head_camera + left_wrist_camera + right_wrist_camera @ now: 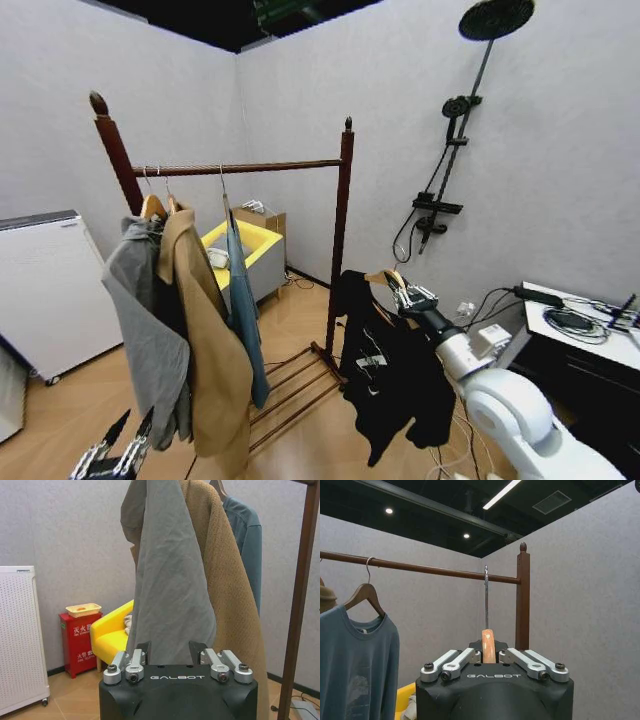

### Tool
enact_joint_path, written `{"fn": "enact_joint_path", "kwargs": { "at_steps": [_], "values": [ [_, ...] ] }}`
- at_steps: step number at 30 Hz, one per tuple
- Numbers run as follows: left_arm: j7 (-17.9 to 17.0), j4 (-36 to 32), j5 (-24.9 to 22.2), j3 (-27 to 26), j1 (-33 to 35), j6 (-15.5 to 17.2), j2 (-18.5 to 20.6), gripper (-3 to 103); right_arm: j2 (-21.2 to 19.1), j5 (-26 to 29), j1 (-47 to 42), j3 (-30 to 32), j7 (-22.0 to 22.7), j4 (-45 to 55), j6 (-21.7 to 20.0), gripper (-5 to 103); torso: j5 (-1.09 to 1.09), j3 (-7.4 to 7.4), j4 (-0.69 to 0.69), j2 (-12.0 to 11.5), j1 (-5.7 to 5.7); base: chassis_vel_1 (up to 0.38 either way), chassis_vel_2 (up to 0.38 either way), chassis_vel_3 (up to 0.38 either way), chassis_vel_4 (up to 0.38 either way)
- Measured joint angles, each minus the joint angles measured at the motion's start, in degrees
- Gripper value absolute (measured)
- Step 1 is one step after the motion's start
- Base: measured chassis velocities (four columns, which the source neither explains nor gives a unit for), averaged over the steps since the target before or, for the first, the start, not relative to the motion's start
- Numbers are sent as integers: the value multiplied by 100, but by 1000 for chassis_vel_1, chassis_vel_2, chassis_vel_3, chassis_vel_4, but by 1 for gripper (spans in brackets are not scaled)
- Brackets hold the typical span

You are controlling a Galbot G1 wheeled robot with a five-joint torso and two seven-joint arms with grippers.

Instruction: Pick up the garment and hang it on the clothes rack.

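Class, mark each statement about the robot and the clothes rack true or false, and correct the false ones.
1. The right gripper is shut on the black T-shirt's hanger. True.
2. The black T-shirt already hangs on the rack. False: it is held beside the rack's right post, below the bar.
3. A tan coat and a teal shirt hang on the rack. True.
4. The left gripper holds the grey garment. False: it sits low, open and empty, in front of the hanging clothes.
5. A yellow armchair stands behind the rack. True.
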Motion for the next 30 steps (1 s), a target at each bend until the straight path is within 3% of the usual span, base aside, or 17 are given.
{"fn": "enact_joint_path", "kwargs": {
  "at_steps": [13, 19, 26, 30],
  "values": [
    [-1, 0, 0, 0, -1, 0, 1, 46, 116, -246, 480, -601, -63, -305, 105, 10, -3, 6, -1, -2, 12, -167, 153, 161, -162],
    [-2, 0, 0, 0, -1, 0, 1, 46, 133, 82, 1798, -1224, 1, -664, -359, 10, 0, 3, 0, 4, 1, -13, 29, 7, -4],
    [0, 0, 0, 0, 0, 0, 0, 46, 294, 437, 3607, -2362, 141, -1543, -636, 10, -1, 4, 1, 5, 1, 29, -40, -43, 48],
    [-1, 0, 0, 0, 0, 0, 1, 46, 344, 616, 4121, -2703, 189, -1810, -696, 10, 0, 5, -1, 4, 5, 0, 0, 0, 0]
  ]
}}
